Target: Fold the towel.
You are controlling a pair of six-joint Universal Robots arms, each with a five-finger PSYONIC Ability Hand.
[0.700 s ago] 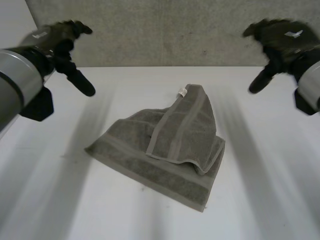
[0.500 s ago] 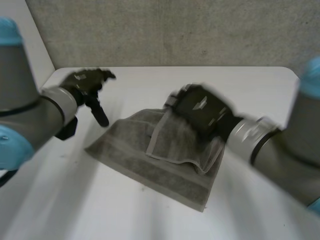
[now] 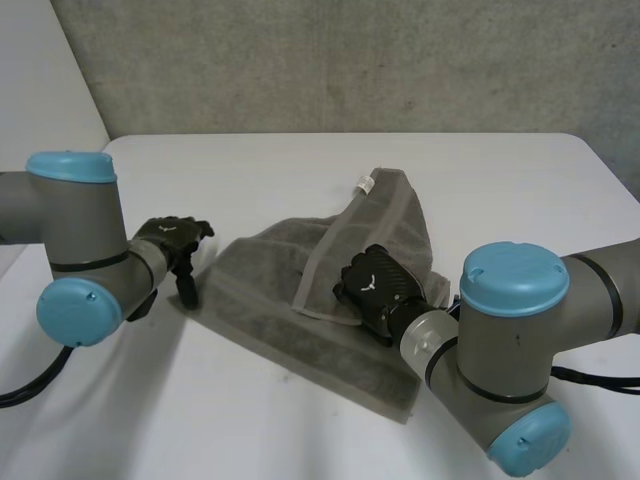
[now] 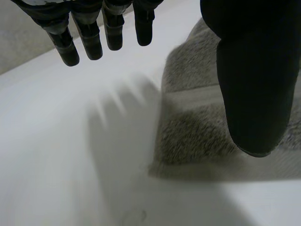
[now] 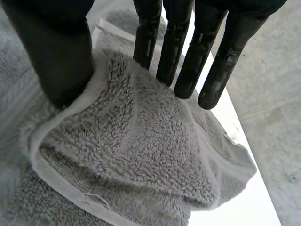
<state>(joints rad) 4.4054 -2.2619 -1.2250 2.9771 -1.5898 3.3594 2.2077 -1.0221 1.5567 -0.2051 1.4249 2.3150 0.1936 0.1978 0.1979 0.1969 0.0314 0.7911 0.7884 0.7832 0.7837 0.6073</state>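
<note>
White table (image 3: pixel 250 170) (concrete wall (image 3: pixel 350 60)); left robot hand (image 3: pixel 175 240), right robot hand (image 3: pixel 375 285) splayed over towel (image 3: pixel 290 335).

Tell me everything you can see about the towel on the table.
The towel is grey-green terry cloth with flat woven bands near its hems and a small white label at its far tip. It lies rumpled on the white table, with a flap folded loosely over a wider lower layer. The right robot hand rests with straight fingers and thumb on the flap's near corner. The left robot hand is open at the towel's left corner.
</note>
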